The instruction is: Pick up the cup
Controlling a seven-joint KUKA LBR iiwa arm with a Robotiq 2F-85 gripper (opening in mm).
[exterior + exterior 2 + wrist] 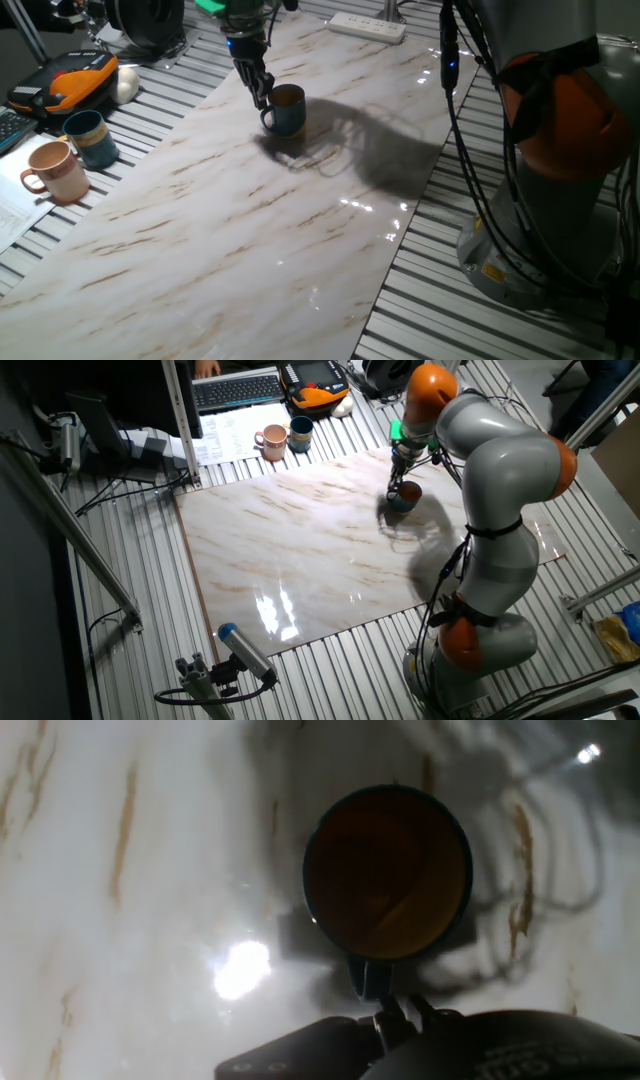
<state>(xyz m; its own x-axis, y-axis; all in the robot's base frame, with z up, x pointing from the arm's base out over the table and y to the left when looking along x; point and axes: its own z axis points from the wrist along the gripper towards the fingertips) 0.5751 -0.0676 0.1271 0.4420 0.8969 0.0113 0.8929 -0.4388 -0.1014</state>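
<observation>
The cup [287, 110], a dark navy mug with an orange-tan inside, stands upright on the marble board [250, 230] near its far edge. It also shows in the other fixed view [405, 497]. In the hand view the cup [388, 870] fills the middle, with its loop handle pointing toward the hand. My gripper [262, 97] is at the cup's handle side, with its fingers [385, 1012] close together on the handle's top. The gripper [397, 487] comes down from above. I cannot tell whether the cup is off the board.
A teal mug [92, 137] and a pinkish-tan mug [58, 170] stand off the board at the left on the slatted table. An orange-black device [75, 80] lies behind them. A white power strip [367, 26] lies at the far edge. The arm's base [560, 150] stands at the right.
</observation>
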